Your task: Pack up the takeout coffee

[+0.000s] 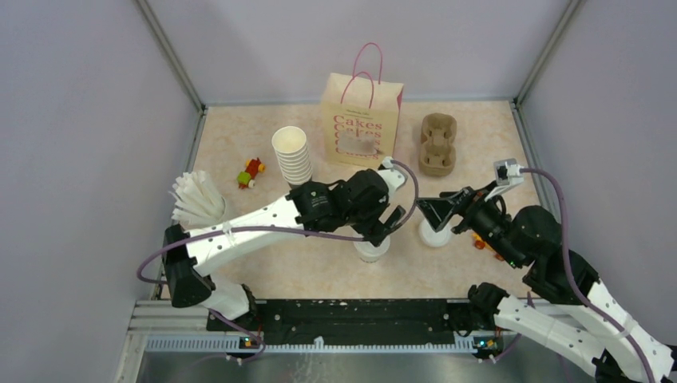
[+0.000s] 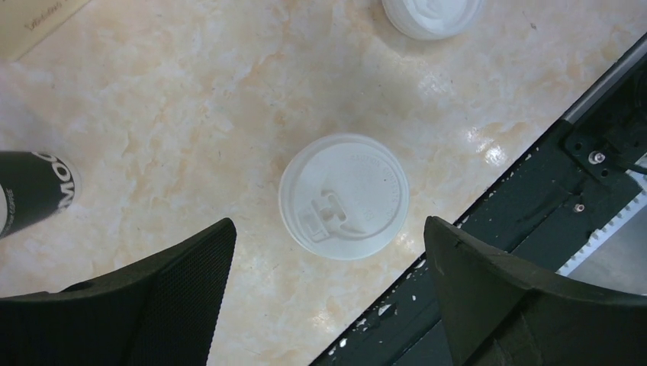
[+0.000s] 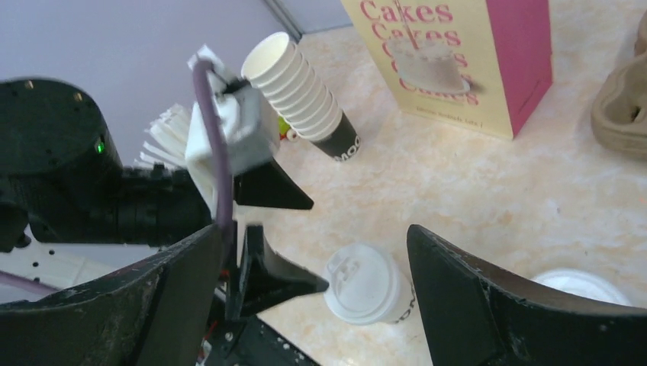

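Gaping wide, left pincer (image 2: 328,226) and right pincer (image 3: 314,231) hang near a lidded cup and a loose lid.

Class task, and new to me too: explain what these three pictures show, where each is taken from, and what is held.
Two robot arms are bolted to a table. One picture looks down from above; the others come from a camera on each wrist. On it stand a Cakes bag, a cardboard carrier and a stack of lidless cups. The jaws of the left arm hang open over one lidded cup; those of the right arm are open near a loose white lid. Nothing is held.
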